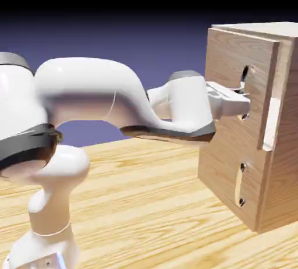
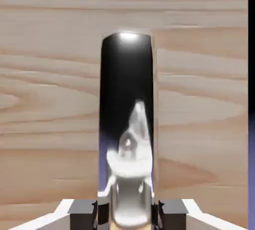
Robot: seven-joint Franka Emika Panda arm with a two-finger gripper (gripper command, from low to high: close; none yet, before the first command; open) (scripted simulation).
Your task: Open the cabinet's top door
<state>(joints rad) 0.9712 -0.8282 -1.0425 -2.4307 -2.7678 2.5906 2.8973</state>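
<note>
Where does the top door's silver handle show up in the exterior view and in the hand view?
Exterior view: top door's handle, upper right, at the gripper.
Hand view: centre, a shiny bar running to the bottom edge between the fingertips.
Shared landmark: the wood-grain top door.

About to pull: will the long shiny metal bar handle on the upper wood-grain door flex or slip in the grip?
The metal bar handle looks rigid, so flex seems unlikely. Its mirror-like finish suggests the shut gripper could slide. The top door, already slightly ajar, should probably swing.
</note>
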